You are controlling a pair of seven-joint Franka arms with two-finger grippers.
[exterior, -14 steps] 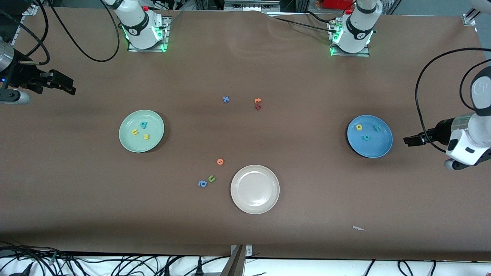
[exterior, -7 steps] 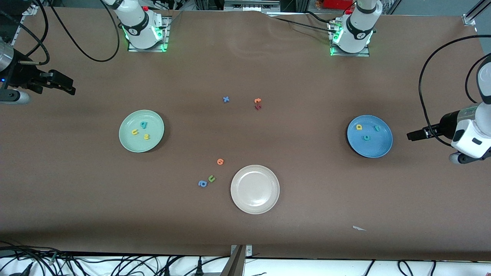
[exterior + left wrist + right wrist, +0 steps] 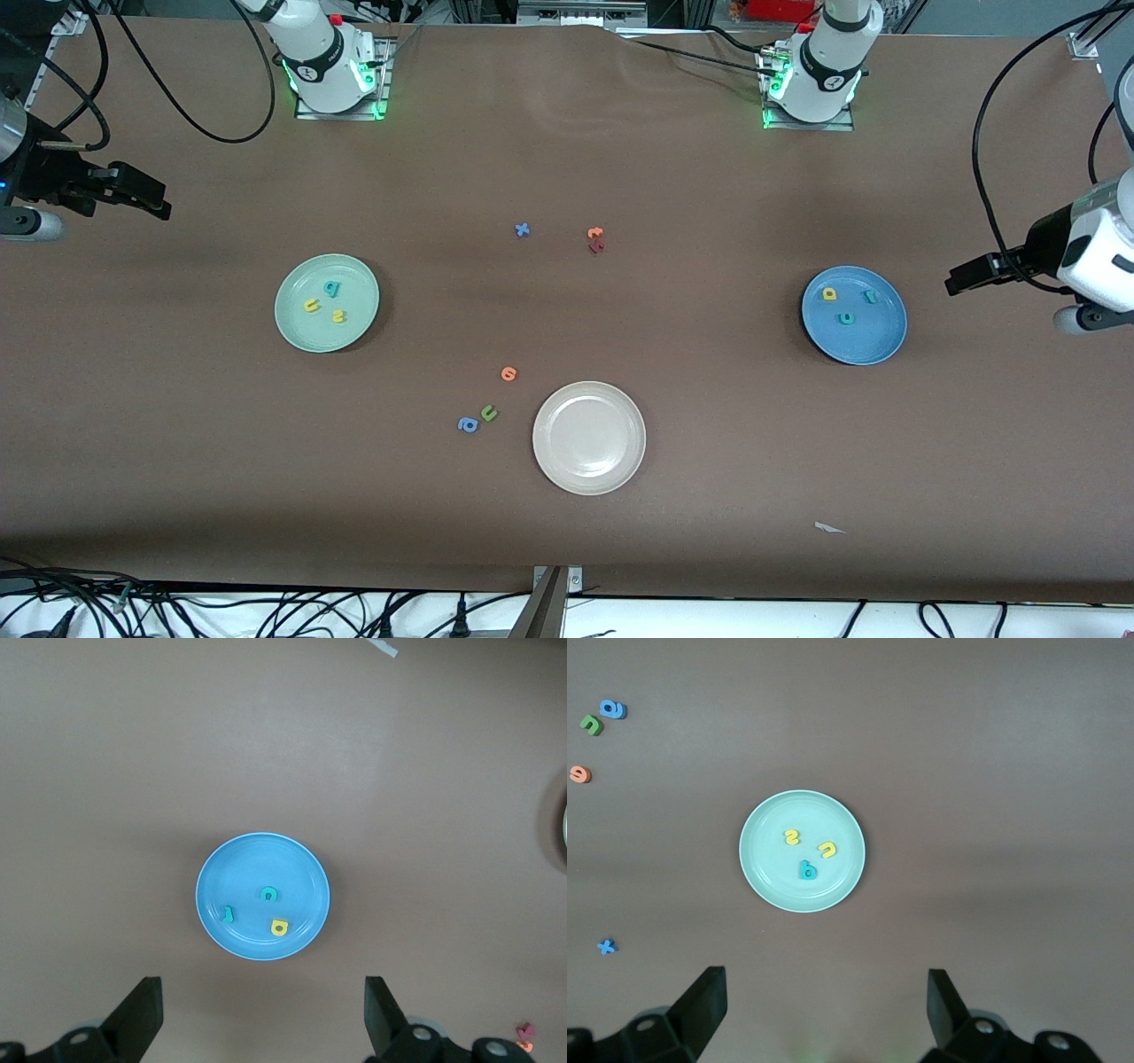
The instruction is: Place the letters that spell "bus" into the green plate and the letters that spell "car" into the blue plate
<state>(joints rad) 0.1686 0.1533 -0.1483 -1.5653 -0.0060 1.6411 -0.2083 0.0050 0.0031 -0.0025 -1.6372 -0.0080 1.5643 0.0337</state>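
Left claw (image 3: 955, 283) and right claw (image 3: 159, 206) both empty, jaws wide, raised at the table's ends.

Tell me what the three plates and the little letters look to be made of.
The green plate, the blue plate and the beige-white plate look like smooth plastic or melamine, possibly glazed ceramic: faint sheen, even colour. The letters, such as the teal b and yellow a, look like matte foam or soft plastic: flat colours, chunky edges, no glare.
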